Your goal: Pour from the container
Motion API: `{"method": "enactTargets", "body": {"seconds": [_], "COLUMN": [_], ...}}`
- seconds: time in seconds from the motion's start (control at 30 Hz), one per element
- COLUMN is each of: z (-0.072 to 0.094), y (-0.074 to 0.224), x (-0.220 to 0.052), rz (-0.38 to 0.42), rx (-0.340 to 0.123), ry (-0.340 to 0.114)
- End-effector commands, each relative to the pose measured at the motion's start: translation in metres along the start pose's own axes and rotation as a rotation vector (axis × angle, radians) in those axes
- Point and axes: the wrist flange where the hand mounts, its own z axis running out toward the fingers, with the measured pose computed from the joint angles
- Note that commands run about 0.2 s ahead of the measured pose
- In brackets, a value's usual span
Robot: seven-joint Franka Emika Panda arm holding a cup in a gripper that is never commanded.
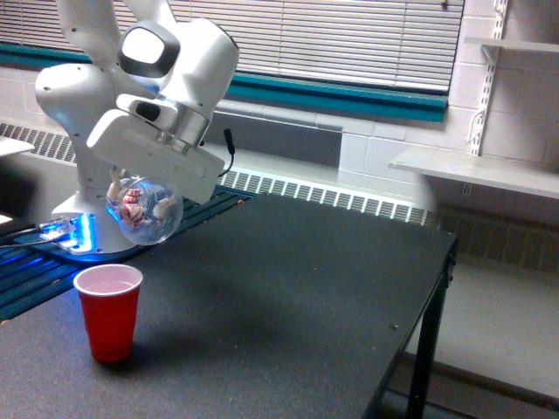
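- One red cup (108,312) stands upright nearest the camera, at the exterior view's left of the dark surface (288,297); its mouth is open and its inside looks pale pink.
- The surface is one black-topped table; one dark leg (422,362) shows under its far right corner. Apart from the red cup, nothing else rests on the part of the top that shows.
- One container (142,207), clear and rounded, hangs in the air above the red cup and a little behind it, not touching it. It is tilted, and small pink and white pieces show through its wall.
- The claw (140,194) is closed around the container; its fingers are mostly hidden behind the white hand block and the glassy wall, so how they sit on it cannot be made out.
- One white robot arm (162,83) bends down to the claw. Its base (96,223) stands behind, on a plate with a blue light (77,231), beside dark slats.
- Between container and red cup there is only open air.
- Farther back: one long radiator grille (332,199) along the wall, a teal band (349,98) under one set of closed blinds (349,39).
- At the exterior view's right, two white wall shelves (476,170) hang on a metal rail, well apart from the surface.
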Motion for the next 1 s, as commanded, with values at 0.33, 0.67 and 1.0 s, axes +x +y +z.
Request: {"method": "enactTargets", "body": {"seconds": [0.33,0.67,1.0], "z": [0.008,0.016,0.026], "y": [0.015,0.028,0.036], "x": [-0.005,-0.015,-0.017], "rz": [0.063,0.077,0.068], "rx": [-0.071,-0.085,-0.108], "ry": [-0.014,-0.023,-0.047]}}
